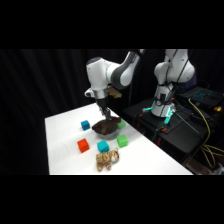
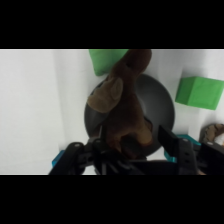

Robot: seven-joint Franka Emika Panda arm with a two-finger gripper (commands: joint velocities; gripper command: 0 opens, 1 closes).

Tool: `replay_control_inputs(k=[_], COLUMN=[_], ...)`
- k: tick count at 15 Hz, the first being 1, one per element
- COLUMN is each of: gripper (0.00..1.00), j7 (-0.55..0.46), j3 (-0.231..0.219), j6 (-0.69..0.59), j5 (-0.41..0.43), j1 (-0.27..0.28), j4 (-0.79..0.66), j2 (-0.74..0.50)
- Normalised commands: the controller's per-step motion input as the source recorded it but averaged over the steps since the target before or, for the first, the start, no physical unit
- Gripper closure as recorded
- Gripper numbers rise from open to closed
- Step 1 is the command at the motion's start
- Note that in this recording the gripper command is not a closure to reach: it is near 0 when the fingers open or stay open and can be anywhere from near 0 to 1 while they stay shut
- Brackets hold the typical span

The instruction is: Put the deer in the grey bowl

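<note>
The deer (image 2: 122, 110), a dark brown plush, hangs lengthwise over the grey bowl (image 2: 157, 107), its head reaching past the bowl's far rim. My gripper (image 2: 132, 142) is opening around the deer's rear end, one black finger on each side of it. In the side view the gripper (image 1: 105, 114) comes down from above onto the deer (image 1: 106, 123), which sits low over the grey bowl (image 1: 107, 132) near the middle of the white table. Whether the deer touches the bowl's bottom I cannot tell.
A green cube (image 1: 122, 141) stands right of the bowl, and another green cube (image 1: 121, 124) behind it. A blue cube (image 1: 85, 125), a red cube (image 1: 83, 145) and a teal cube (image 1: 102, 146) lie to the left and front. A striped tan plush (image 1: 107, 160) lies near the front edge.
</note>
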Motion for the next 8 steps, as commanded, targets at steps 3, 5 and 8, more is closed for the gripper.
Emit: replay_control_inputs(k=[3,5,8], gripper=[0.00,0.00,0.00], j7=[-0.16,-0.24,-0.24], j3=[-0.008,-0.040,-0.065], j6=[-0.42,-0.49,-0.57], j5=[0.017,0.037,0.079], j1=[-0.034,-0.073,-0.086], j4=[0.06,0.04,0.16], j2=[-0.36,-0.57,-0.59])
